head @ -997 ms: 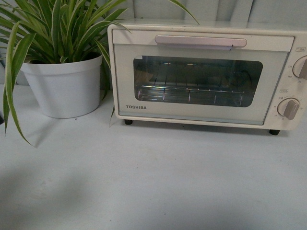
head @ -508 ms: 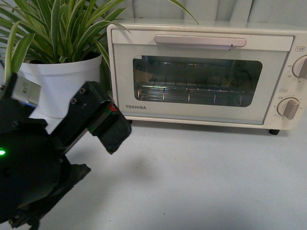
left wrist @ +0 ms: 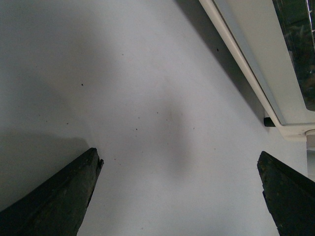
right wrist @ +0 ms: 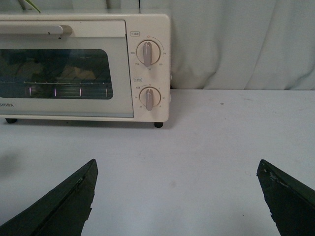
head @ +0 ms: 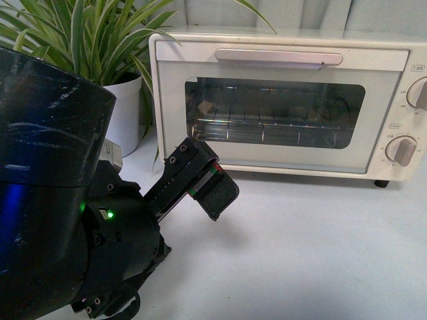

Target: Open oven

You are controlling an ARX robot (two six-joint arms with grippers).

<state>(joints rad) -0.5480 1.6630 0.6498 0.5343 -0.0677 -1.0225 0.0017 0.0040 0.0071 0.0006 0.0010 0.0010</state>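
Left gripper (head: pixel 203 180) wide open, empty, low before closed oven (head: pixel 267 157); horizontal bar handle (head: pixel 279 57) above, ahead-right (left arm nearer).

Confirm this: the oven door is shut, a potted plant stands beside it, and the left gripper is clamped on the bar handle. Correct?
Only the gripper part is wrong. The front view shows the left gripper low by the oven's lower left corner, well below the bar handle and holding nothing. The door is shut, with the potted plant beside it.
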